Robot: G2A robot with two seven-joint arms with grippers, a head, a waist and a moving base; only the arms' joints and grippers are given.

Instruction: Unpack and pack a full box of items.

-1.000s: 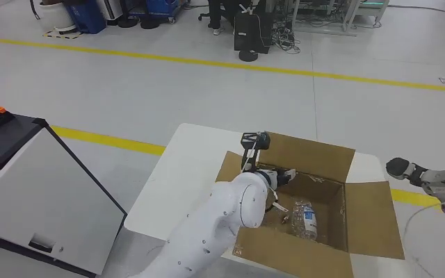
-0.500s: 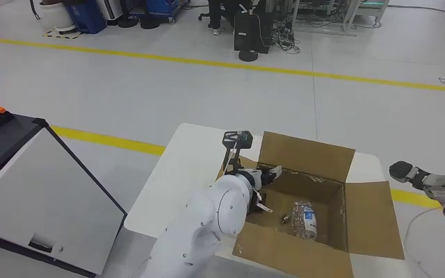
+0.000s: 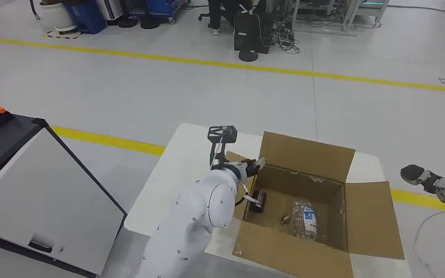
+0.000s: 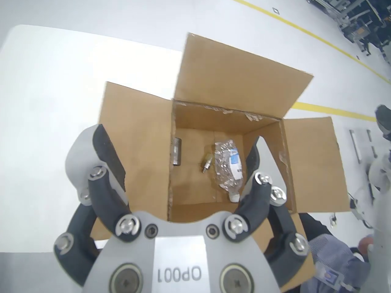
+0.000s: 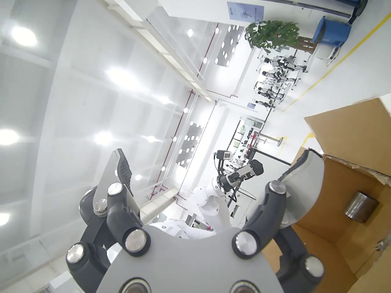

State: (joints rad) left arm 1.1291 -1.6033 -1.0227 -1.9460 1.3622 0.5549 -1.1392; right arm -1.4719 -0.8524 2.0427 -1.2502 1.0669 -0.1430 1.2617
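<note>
An open cardboard box (image 3: pixel 309 156) stands on the white table, all its flaps folded out. On its floor lie a crushed clear plastic bottle (image 3: pixel 304 219) (image 4: pixel 229 169), a small brass fitting (image 4: pixel 206 164) and a dark metal cylinder (image 3: pixel 259 201) (image 4: pixel 177 155) (image 5: pixel 362 202). My left gripper (image 3: pixel 249 167) (image 4: pixel 178 137) hangs open and empty above the box's left wall and left flap. Off the box's right flap, my right gripper (image 3: pixel 417 174) (image 5: pixel 213 157) is open and holds nothing.
The white table (image 3: pixel 188 167) has bare surface left of the box. A dark-edged grey cabinet (image 3: pixel 42 201) stands on the floor to the left of the table. Yellow lines cross the floor behind.
My left gripper has drawn back from inside the box toward its left edge, and the metal cylinder now shows on the box floor. The right gripper has drifted slightly to the right.
</note>
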